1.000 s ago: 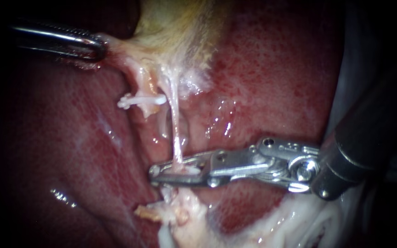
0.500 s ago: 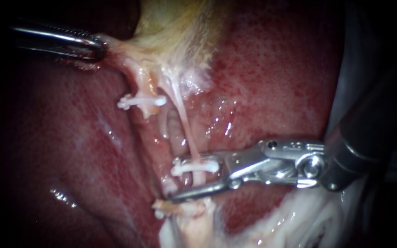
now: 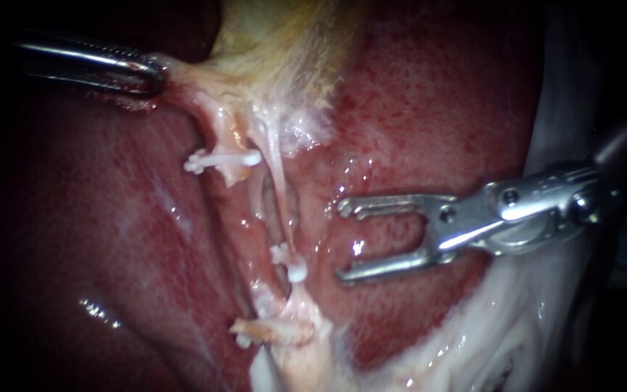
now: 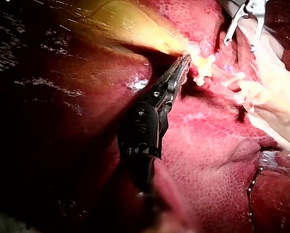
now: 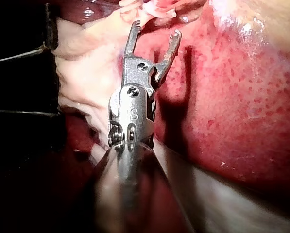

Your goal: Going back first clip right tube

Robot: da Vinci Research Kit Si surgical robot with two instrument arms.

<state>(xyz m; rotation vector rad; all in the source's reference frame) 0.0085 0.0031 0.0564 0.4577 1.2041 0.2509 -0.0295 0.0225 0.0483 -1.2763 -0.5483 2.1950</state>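
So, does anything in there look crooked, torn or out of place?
Nothing looks torn or spilled. The only oddity: the lower clip sits slanted on the right tube, while the upper clip lies level across its tube. The right instrument hangs beside it, end effector open and empty.

left instrument [image 4: 185, 60]: long narrow jaws, dull silver-grey, fine teeth along the inner edges, small round pivot pins, black jointed wrist behind, dark shaft. right instrument [image 3: 342, 241]: bright polished steel, two thin jaws with hooked notched tips, round screw at the hinge, chunky silver clevis with a slot and rivets, grey-black tubular shaft.
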